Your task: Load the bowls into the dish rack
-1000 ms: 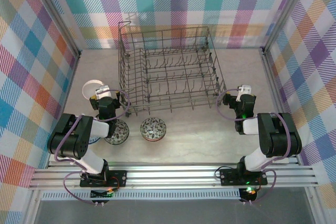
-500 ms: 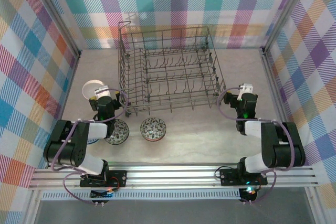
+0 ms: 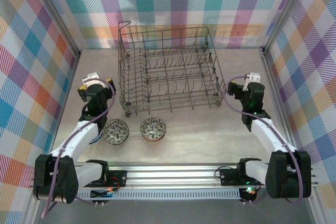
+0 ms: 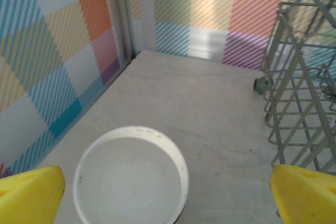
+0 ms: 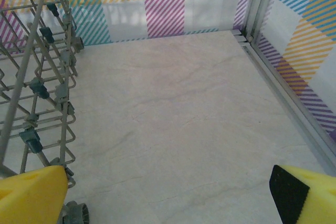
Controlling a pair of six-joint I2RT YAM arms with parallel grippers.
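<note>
We find the dish rack (image 3: pixel 170 72) standing mid-table, toward the far side of the table (image 3: pixel 210 135); two bowls sit side by side on the table just before the rack's near left end, one (image 3: pixel 116 131) to the left of the other (image 3: pixel 153 129), apart from each other and from the rack. A third bowl (image 4: pixel 130 177) lies left of the rack, with the left hand (image 3: pixel 96 82) above it; the right hand (image 3: pixel 247 84) is over the table just right of the rack's near right corner.

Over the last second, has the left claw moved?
Yes. The left claw shifted leftward and toward the far wall, farther from the dish rack.
</note>
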